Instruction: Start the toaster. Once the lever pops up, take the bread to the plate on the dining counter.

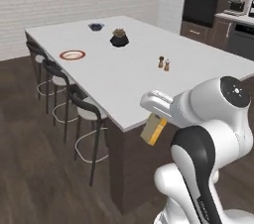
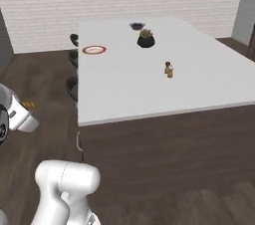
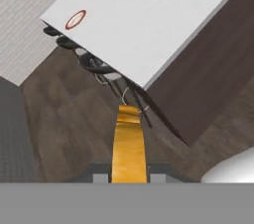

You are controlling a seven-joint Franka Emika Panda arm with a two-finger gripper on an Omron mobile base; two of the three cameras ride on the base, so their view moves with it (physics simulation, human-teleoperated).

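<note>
The gripper point(image 3: 129, 177) pinches the bread point(image 3: 129, 146), its two dark fingertips pressed against the slice's flat faces in the hand view, so the golden-orange crust edge runs up the middle of that view. In the left base view the same slice point(image 1: 153, 129) hangs below the white hand, a pale tan square with a brighter orange edge, held in front of the dark wood base of the dining counter point(image 1: 129, 77).

The dining counter is a broad, smooth, matte white slab. The plate point(image 1: 72, 55) lies flat near its left long edge, round, with a red-orange rim and white centre, well apart from the bread. Farther along sit a black pot holding a brownish plant point(image 1: 119, 38) and a small bowl point(image 1: 96, 27) with dark blue contents. A pair of small shakers point(image 1: 163, 63), one dark, one pale, stand side by side nearer the robot.

Dark chairs point(image 1: 87, 119) with thin metal legs line the counter's left side, above dark wood plank flooring. A white brick wall point(image 1: 74, 0) stands behind. No writing is legible.
</note>
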